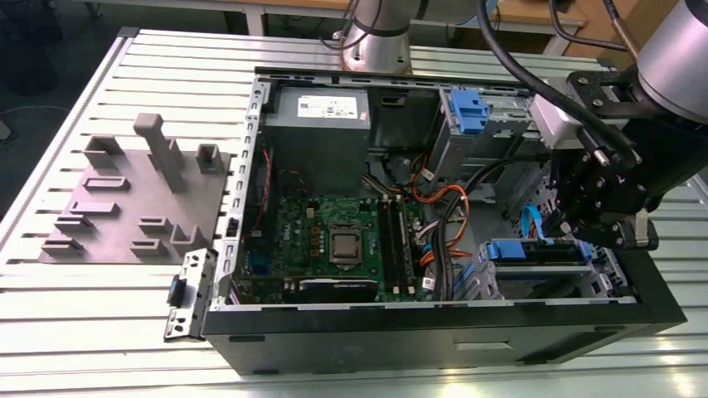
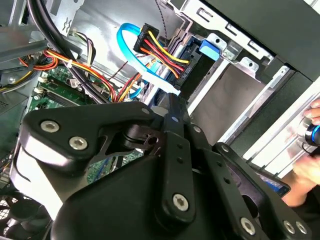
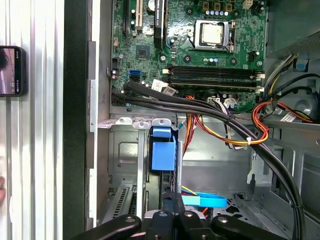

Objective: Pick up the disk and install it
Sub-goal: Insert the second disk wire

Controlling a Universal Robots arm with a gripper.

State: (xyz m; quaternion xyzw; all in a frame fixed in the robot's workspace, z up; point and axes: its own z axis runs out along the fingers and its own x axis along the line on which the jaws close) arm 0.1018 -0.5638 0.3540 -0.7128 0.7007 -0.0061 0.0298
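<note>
Inside the open computer case, down at the drive-cage end, that's where I've got the gripper parked. In both wrist views all I really get is its black linkage and the tip region, but the hand is closed.

The disk sits in the drive cage just beside the gripper, with its blue carrier end facing out. In the first wrist view that blue end is straight ahead of the gripper, slotted upright between the cage's metal rails. I can't see the label from here.

A light blue data cable loops just past the gripper, next to a bundle of red, yellow and black power wires running into a black connector. Further out from the hand is the green motherboard, and beyond that, well away, the grey power supply box. A second blue caddy sits in the upper bay, apart from the gripper. Outside the case, on the far side from the hand, a grey fixture plate lies on the slotted metal table.
</note>
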